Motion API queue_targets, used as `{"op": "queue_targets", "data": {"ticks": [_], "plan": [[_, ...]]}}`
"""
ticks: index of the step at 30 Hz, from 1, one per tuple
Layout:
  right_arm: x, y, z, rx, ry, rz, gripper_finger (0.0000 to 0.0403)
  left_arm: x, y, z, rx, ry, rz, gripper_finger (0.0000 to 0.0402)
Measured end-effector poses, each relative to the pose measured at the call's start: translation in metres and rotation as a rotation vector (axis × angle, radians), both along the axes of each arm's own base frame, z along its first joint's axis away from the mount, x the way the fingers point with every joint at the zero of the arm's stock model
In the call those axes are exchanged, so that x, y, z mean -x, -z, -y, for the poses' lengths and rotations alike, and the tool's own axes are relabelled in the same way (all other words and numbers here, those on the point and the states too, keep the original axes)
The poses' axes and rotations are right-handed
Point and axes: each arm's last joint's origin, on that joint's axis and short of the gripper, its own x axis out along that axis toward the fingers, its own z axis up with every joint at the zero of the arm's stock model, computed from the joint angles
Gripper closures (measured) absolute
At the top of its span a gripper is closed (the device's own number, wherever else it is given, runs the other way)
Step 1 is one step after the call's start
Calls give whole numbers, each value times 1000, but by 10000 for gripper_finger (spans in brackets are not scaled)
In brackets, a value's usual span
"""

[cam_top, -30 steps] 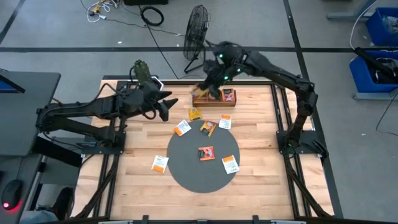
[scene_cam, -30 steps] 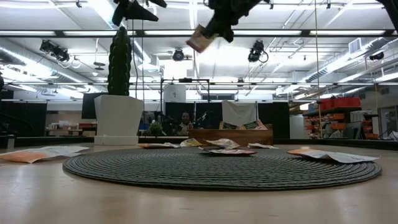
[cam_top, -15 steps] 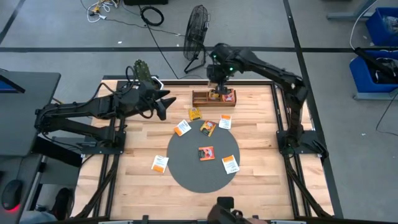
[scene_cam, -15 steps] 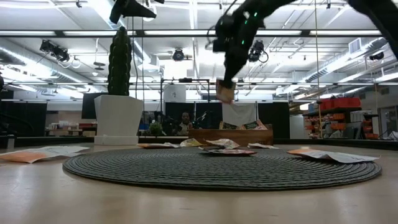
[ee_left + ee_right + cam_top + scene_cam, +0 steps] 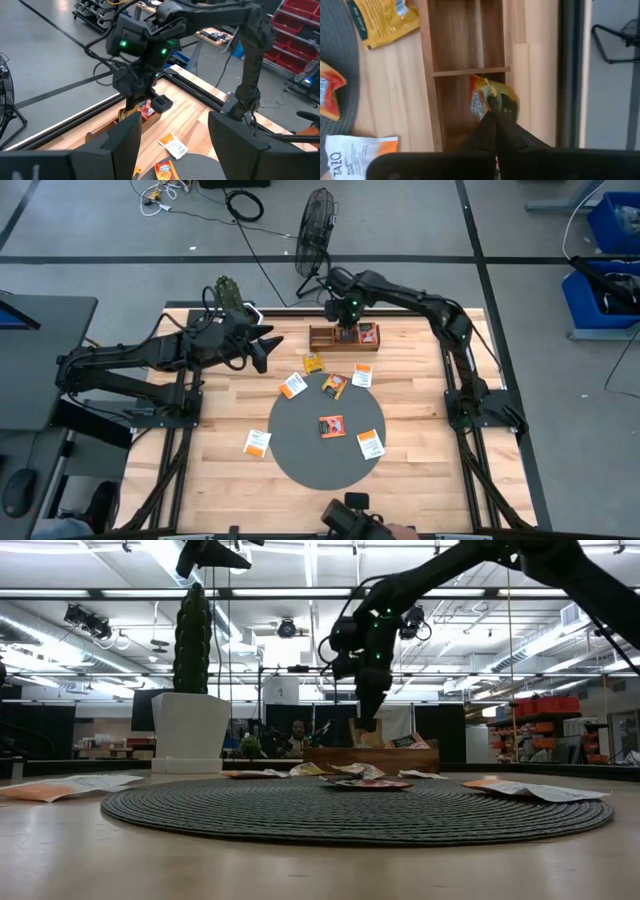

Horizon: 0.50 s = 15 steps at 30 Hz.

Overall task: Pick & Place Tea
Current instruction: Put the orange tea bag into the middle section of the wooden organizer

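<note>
left claw (image 5: 268, 346): fingers apart, empty, raised over the worktop's (image 5: 420, 420) left rear | right claw (image 5: 345, 328): pinched shut on a tea sachet (image 5: 492, 102), over the wooden tray (image 5: 325, 338) at the rear edge | the right wrist view shows the sachet, tilted, at the fingertips, inside a tray compartment | other sachets (image 5: 328, 425) lie on the round mat (image 5: 300, 450)

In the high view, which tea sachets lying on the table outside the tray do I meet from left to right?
Orange-and-white sachet on bare wood → white sachet → yellow sachet → red-orange sachet at mat centre → orange sachet on the mat's rear part → white sachet just behind the mat → white sachet on mat edge.
</note>
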Motion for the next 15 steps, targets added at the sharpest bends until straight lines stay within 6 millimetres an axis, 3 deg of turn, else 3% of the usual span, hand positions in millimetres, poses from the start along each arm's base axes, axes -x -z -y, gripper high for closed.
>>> {"op": "queue_targets", "data": {"ticks": [15], "plan": [[-1,22,2,-20,50,8,401,0,0,0,0,0,-5,168]]}}
